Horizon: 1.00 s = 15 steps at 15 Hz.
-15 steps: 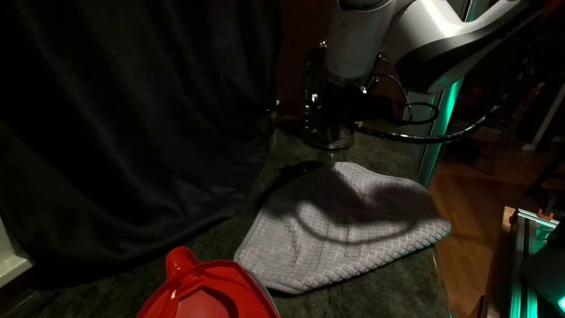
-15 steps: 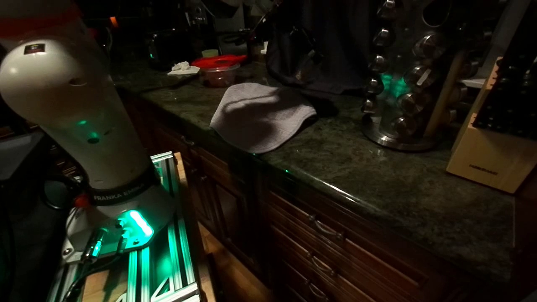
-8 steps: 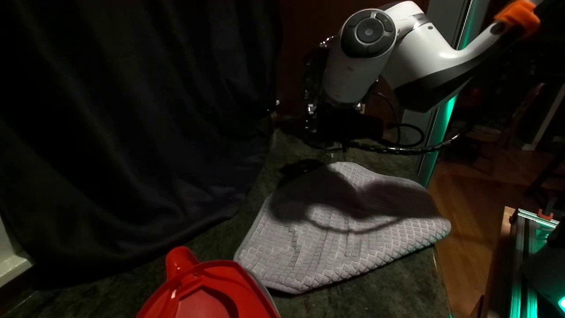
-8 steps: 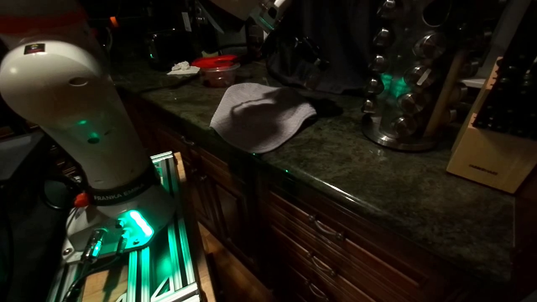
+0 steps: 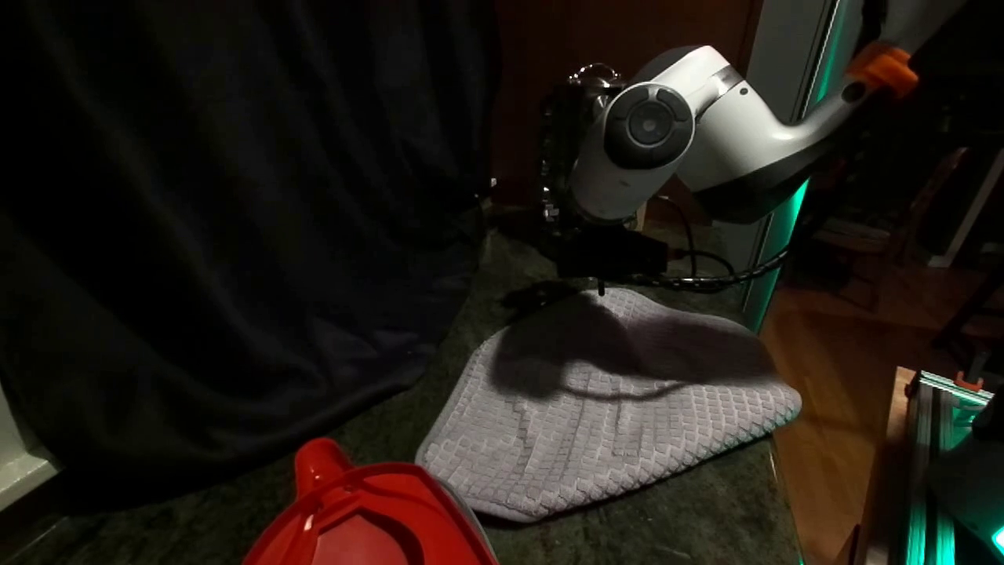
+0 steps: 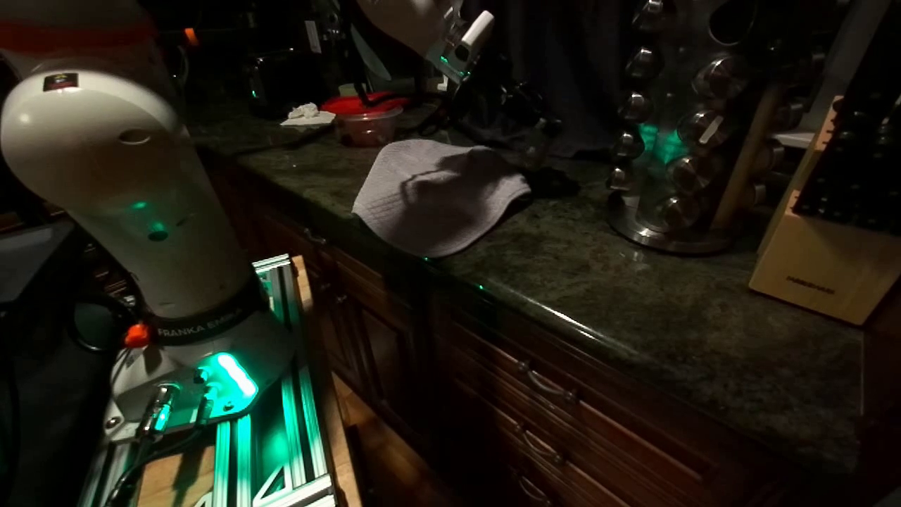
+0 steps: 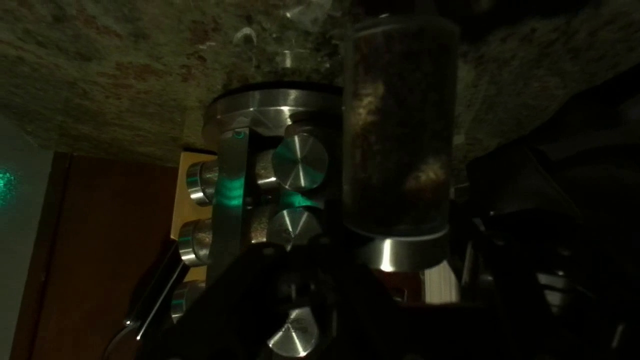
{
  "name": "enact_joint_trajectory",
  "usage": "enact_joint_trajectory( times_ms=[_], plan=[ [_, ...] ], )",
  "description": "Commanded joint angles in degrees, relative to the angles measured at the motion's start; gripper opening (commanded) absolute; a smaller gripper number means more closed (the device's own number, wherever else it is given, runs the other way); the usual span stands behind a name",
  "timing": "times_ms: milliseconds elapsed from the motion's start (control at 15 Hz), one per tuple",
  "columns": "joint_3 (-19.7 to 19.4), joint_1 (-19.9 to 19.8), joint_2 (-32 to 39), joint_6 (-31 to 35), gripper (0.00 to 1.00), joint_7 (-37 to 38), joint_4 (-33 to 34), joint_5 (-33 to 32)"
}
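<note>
In the wrist view a clear spice jar (image 7: 400, 130) with dark contents and a metal lid sits between the dark fingers of my gripper (image 7: 406, 217), which is shut on it. That view stands upside down, with the counter (image 7: 125, 75) at its top. Whether the jar's base touches the counter cannot be made out. Beside the jar is the spice rack (image 7: 230, 190), holding several metal-capped jars. A grey textured towel (image 5: 612, 416) lies on the counter in both exterior views, the arm's shadow across it. In an exterior view the gripper (image 6: 538, 127) is very dark, behind the towel.
A red-lidded plastic container (image 6: 366, 120) stands beyond the towel, near a crumpled white tissue (image 6: 304, 113). Dark fabric (image 5: 235, 235) hangs along one side of the counter. A wooden knife block (image 6: 820, 260) stands close to the spice rack. The counter's front edge (image 6: 549, 310) drops to drawers.
The arm has come down toward the counter behind the towel, and its shadow has shifted with it. The towel, the container and the rack have stayed in place.
</note>
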Motion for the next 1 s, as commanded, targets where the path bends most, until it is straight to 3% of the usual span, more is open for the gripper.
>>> enact_joint_trajectory(
  times_ms=[0,467,933],
  plan=[
    [-1.1,1.5,-0.5,-5.2,0.25,6.4,-1.1,-1.6],
    [-0.9,2.6,0.9,-21.7,0.25,9.5,-1.9,3.3],
    [-2.4,1.7,4.1,-21.8,0.25,10.3,-2.0,9.8]
  ],
)
